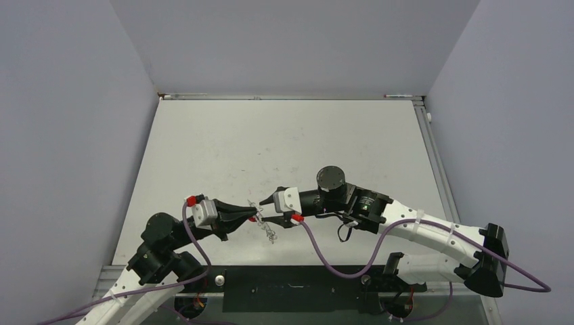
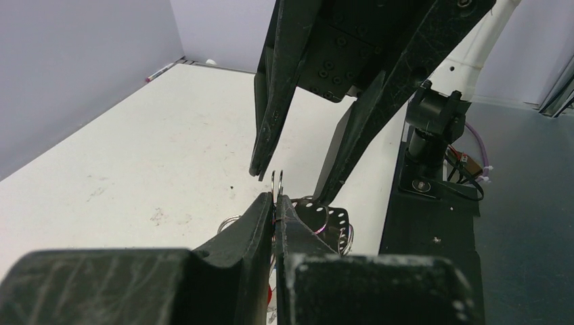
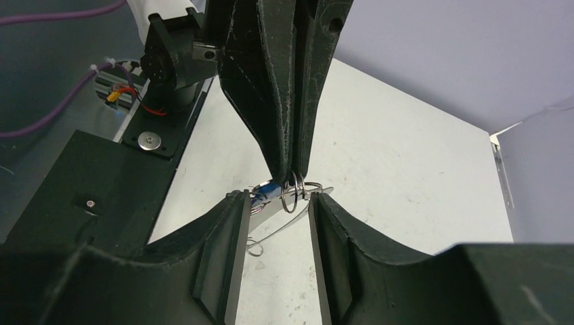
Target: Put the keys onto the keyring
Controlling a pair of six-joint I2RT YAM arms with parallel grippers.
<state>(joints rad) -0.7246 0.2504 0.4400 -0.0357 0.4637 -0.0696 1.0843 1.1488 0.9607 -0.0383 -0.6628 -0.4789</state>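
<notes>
My left gripper (image 1: 256, 218) is shut on small wire loops (image 2: 276, 180) of the keyring (image 1: 269, 231), whose thin silvery hoop (image 3: 277, 229) hangs down toward the table. My right gripper (image 3: 279, 200) faces it tip to tip, jaws partly apart. The blue key (image 3: 269, 191) sits at the left fingertips, among the loops, and isn't held by the right gripper. A sliver of the red key (image 2: 269, 292) shows below the left fingers, also in the top view (image 1: 252, 219). How the keys sit on the loops is hidden.
The white table (image 1: 284, 142) is walled by grey panels on three sides. A black base plate (image 1: 291, 291) with both arm bases runs along the near edge. A purple cable (image 1: 338, 264) loops from the right wrist.
</notes>
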